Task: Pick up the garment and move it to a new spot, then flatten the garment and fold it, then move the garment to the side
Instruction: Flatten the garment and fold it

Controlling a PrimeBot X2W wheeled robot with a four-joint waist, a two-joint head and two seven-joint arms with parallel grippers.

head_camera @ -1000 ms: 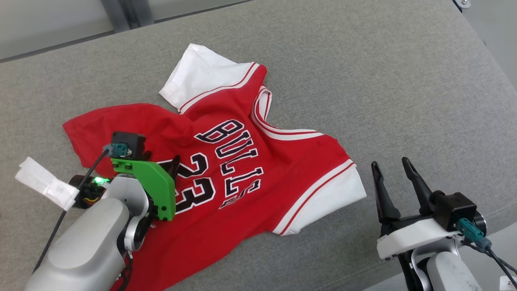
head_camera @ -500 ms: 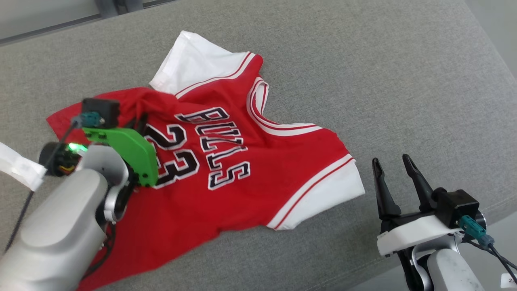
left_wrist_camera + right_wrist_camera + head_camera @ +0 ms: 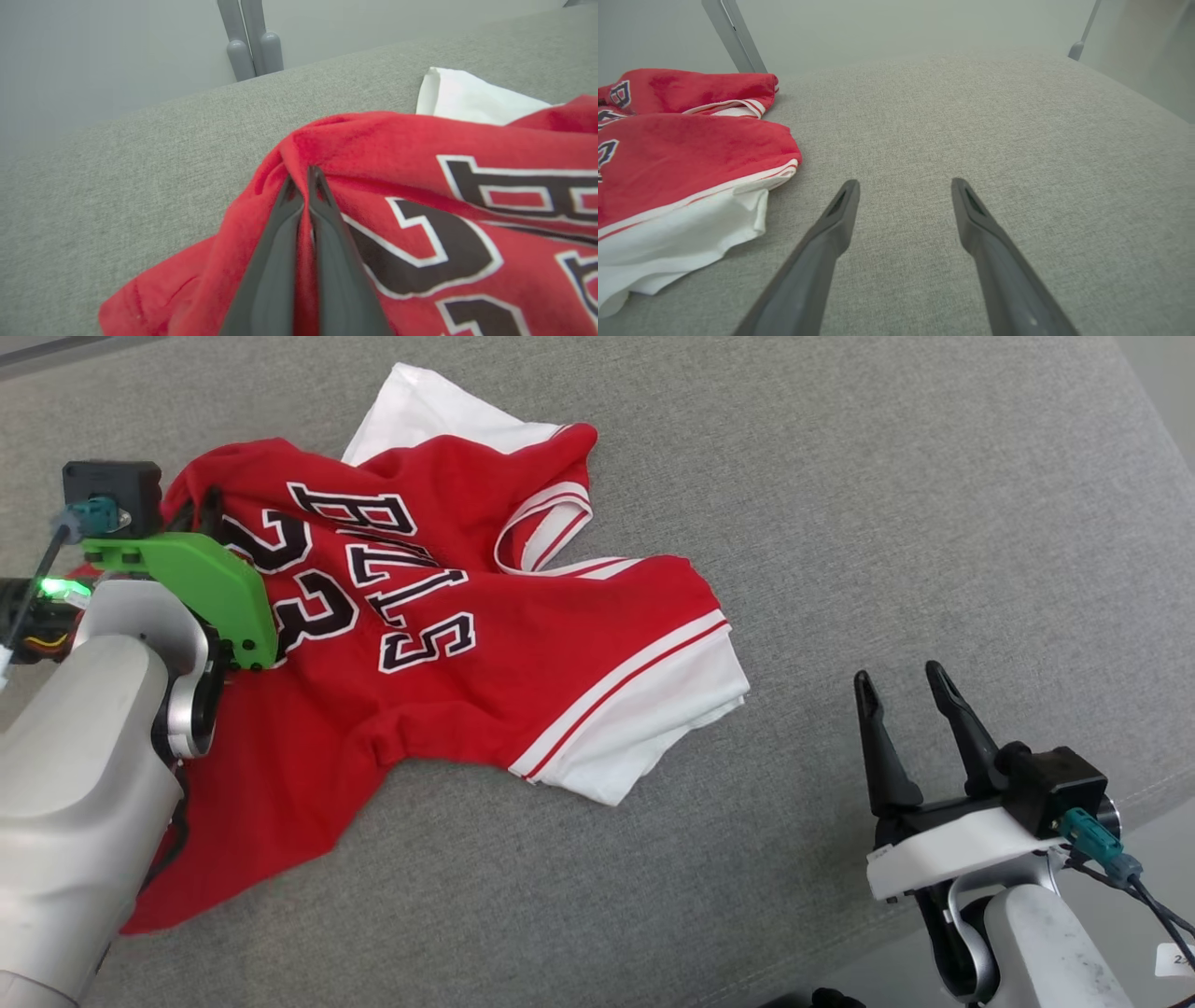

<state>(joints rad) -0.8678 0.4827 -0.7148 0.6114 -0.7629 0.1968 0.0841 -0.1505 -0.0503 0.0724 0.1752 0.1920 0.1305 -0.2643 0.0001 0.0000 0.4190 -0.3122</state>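
The right tool (image 3: 896, 677) hovers with its fingers spread and nothing between them. It is well apart from the garment (image 3: 523, 644), and only bare fabric lies between it and the near white sleeve (image 3: 644, 747). The left tool (image 3: 301, 179) is pinched shut on a bunched red fold at the garment's left edge, and its green bracket (image 3: 210, 588) hides part of the print. The garment lies rumpled on the left half of the grey woven tabletop (image 3: 887, 504). Behind it, grey posts (image 3: 250, 42) stand against a pale wall. The front reads "BULLS", creased across one letter, above "23".
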